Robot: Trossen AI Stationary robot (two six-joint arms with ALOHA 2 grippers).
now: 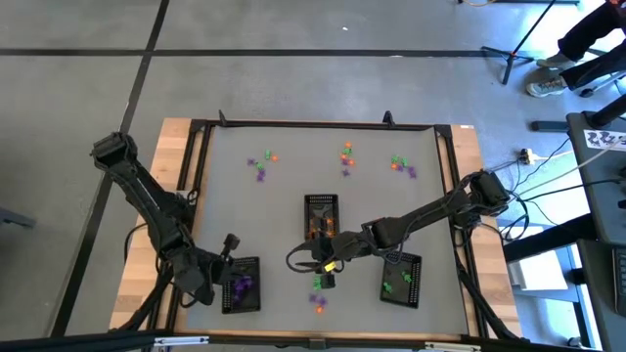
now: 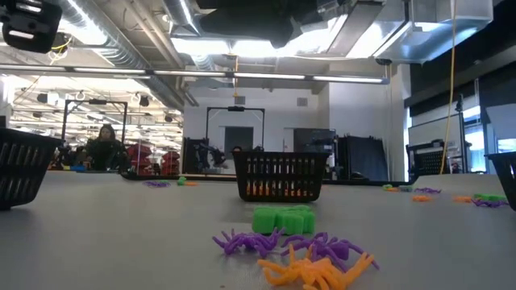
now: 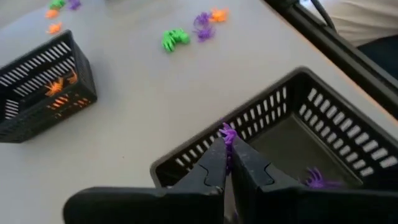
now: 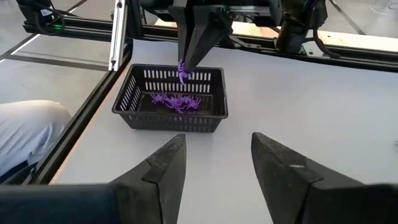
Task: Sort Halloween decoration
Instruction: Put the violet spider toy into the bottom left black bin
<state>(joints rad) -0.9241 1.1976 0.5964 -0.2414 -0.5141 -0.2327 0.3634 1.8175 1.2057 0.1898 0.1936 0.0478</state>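
Left claw [image 3: 227,163] is pinched tight on a purple spider [image 3: 227,133], hanging right over the rim of the purple tray [image 3: 348,134] at the desk's [image 1: 284,186] near left corner; this is the drop-off, and it calls for a release above the mesh floor. Right claw [image 4: 214,163] hovers empty, jaws apart, over the near middle. Further out, the orange tray [image 1: 321,215], then loose trinkets [image 1: 348,156] scattered along the far side.
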